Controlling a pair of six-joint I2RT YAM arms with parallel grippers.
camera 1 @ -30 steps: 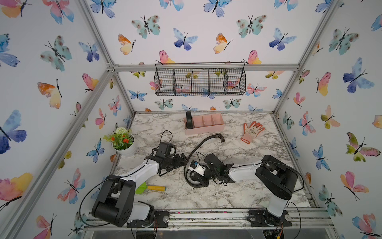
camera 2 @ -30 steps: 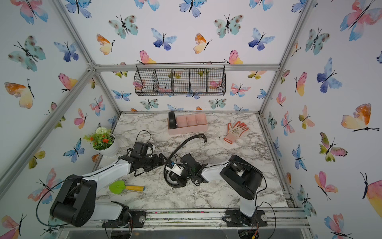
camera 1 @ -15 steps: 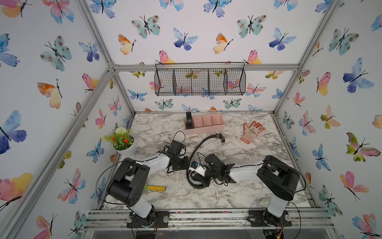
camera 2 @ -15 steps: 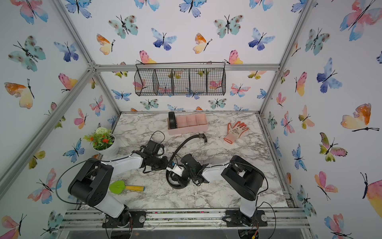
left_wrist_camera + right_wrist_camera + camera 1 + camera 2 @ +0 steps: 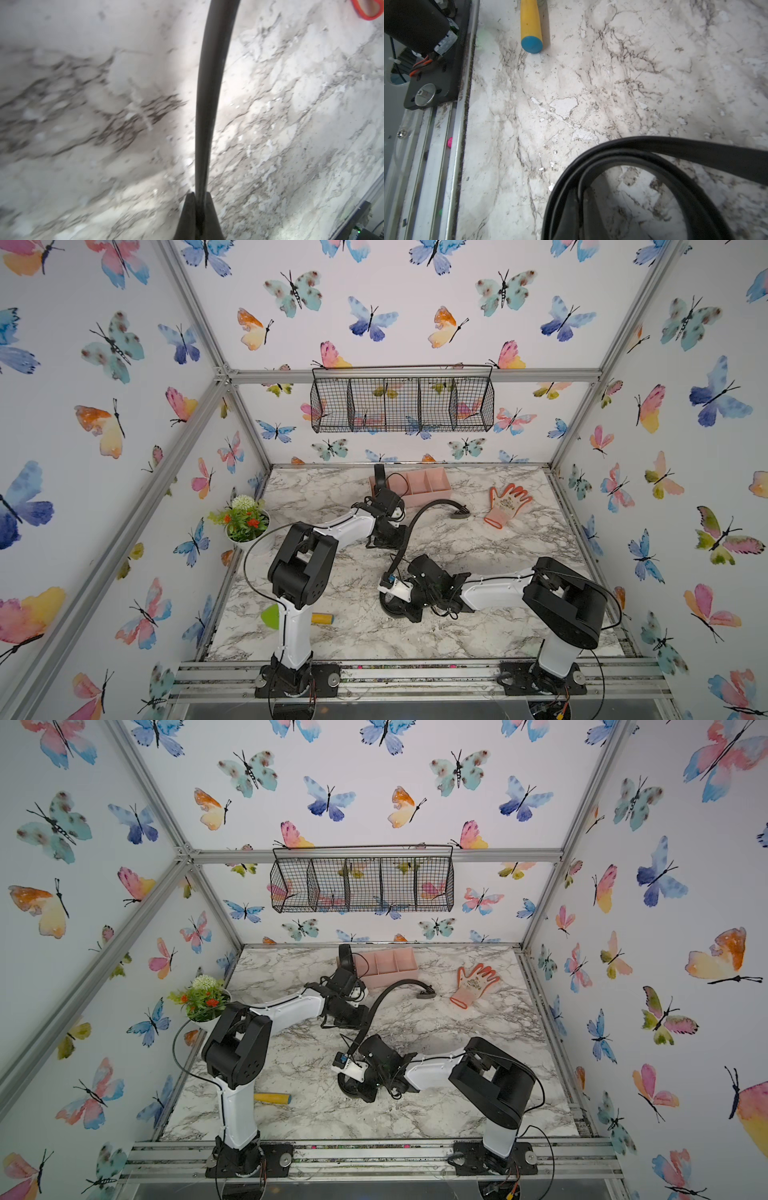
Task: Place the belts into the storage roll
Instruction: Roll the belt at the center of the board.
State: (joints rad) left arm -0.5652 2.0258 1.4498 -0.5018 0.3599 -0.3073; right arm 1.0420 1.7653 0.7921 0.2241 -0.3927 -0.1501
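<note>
Gripping the loose belt (image 5: pixel 205 83) edge-on, the left gripper (image 5: pixel 199 194) is clamped tight on its middle stretch, left of centre on the table (image 5: pixel 478 547). The right gripper (image 5: pixel 581 196) is likewise clamped on the same belt's coiled end, nearer the front. The buckle (image 5: pixel 461 512) lies farther back, beside the glove (image 5: pixel 505 504). A second belt (image 5: pixel 379 475) stands rolled at the left end of the storage roll (image 5: pixel 430 494), far centre.

Top cams overlook whole table (image 5: pixel 478 549) from above; wrist cams close-up.
</note>
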